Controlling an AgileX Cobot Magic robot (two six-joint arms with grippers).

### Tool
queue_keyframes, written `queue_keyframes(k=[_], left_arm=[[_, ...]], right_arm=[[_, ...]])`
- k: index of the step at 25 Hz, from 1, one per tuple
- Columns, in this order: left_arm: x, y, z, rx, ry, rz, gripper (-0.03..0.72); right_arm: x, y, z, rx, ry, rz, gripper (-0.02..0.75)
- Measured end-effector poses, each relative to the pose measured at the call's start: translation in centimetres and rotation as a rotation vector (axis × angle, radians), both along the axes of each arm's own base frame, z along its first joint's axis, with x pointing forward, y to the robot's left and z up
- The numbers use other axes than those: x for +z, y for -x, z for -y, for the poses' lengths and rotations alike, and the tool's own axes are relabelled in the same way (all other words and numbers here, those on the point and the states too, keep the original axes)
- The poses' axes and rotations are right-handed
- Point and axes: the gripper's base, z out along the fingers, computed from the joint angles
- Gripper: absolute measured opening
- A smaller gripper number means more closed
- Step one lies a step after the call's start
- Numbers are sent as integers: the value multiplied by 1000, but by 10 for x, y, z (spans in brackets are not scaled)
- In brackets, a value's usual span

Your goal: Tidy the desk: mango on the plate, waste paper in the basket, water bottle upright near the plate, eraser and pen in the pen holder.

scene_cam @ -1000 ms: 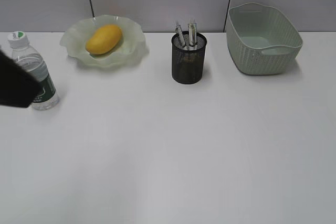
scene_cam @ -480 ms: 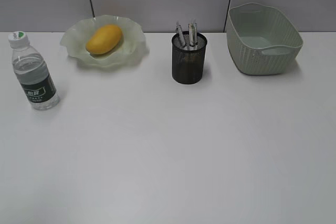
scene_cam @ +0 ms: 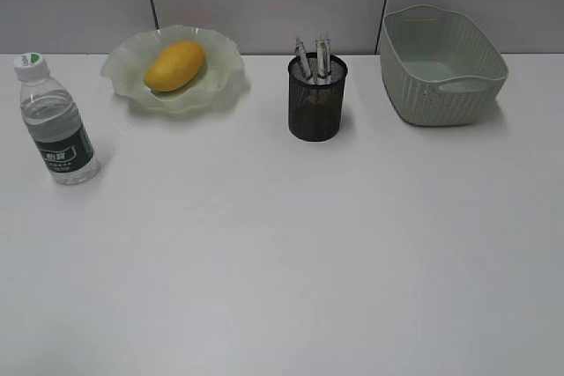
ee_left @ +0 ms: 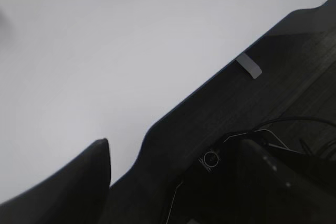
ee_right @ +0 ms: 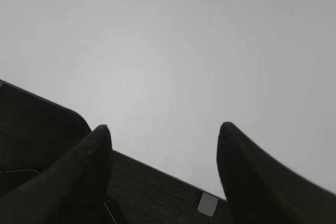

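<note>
Wrist views show both grippers, left and right, with jaws spread wide and holding nothing, over the desk edge and well apart from all items. Far back, the smooth oval mango lies in the wavy plate; the clear bottle stands upright near it. Pens stick out of the mesh holder, beside the woven-pattern basket.

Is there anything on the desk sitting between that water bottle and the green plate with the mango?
Nothing visible. The water bottle stands upright at the left, and only bare desk lies between it and the plate holding the mango.
</note>
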Motion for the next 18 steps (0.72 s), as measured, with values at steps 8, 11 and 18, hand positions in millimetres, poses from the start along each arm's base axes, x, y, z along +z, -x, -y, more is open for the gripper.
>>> queue_keyframes(k=[8,11,18], left_arm=[[-4,0,1,-16,-7,2,571],[-4,1,3,-55,-5,3,571],[-4,2,4,-71,-4,4,571]], right_arm=[[0,0,0,9,7,3,498],[0,1,-2,37,12,4,498],[0,2,-4,74,12,4,498]])
